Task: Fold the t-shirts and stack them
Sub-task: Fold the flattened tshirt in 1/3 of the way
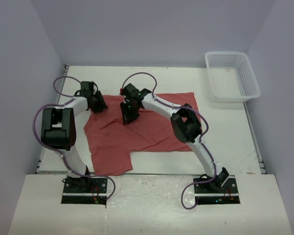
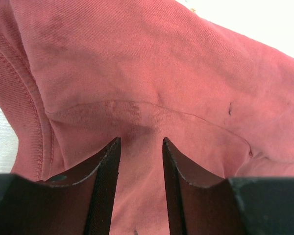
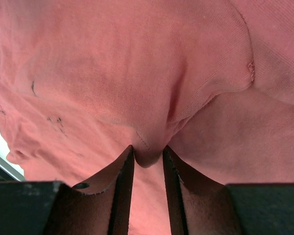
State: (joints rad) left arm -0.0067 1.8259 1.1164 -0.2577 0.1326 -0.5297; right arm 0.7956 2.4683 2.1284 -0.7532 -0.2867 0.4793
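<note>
Seen from above, the white mesh basket [image 1: 250, 81] stands at the far right corner of the bench [image 1: 225, 142], well apart from both hands and off to the right of the right one. Inside it only its own mesh bottom shows. The brick-red t-shirt [image 1: 157, 134] lies spread and rumpled under both hands. The left hand [image 1: 97, 104] is down at the shirt's far left corner and the right hand [image 1: 128, 117] is near it, to its right. Both sets of jaws are too small and dark here to read. The right arm covers part of the shirt.

In the left wrist view, the left hand [image 2: 141, 141] has its jaws a narrow way apart, tips down on the t-shirt [image 2: 152, 63]. Whether any cloth is gripped I cannot tell. A ribbed collar band [image 2: 14, 98] runs to the hand's left.

In the right wrist view, the right hand [image 3: 147, 148] has narrow jaws nipping a small raised fold of the t-shirt [image 3: 127, 63] between the tips. Cloth fills nearly the whole view.
</note>
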